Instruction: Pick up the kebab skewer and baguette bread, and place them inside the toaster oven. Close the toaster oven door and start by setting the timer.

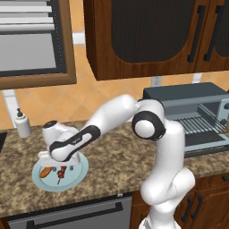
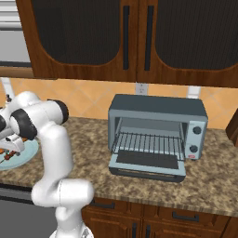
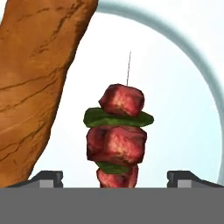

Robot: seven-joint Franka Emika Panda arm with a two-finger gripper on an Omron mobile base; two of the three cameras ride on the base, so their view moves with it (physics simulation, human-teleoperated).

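Kebab skewer [image 3: 116,138] between spread fingertips of claw [image 3: 116,178], beside baguette bread [image 3: 37,83]

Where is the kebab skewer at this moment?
The kebab skewer lies on the pale blue plate beside the baguette bread, directly below the gripper, at the counter's left end in the left base view.

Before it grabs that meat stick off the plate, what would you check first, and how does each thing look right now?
1. End effector open: ok, a fingertip stands on each side.
2. Kebab skewer centred between them: ok.
3. Baguette bread apart from the skewer: ok, beside it on the plate.
4. Fingertips touching the skewer: cannot tell.
5. Toaster oven door down: ok.
6. Rack in the toaster oven free: ok.
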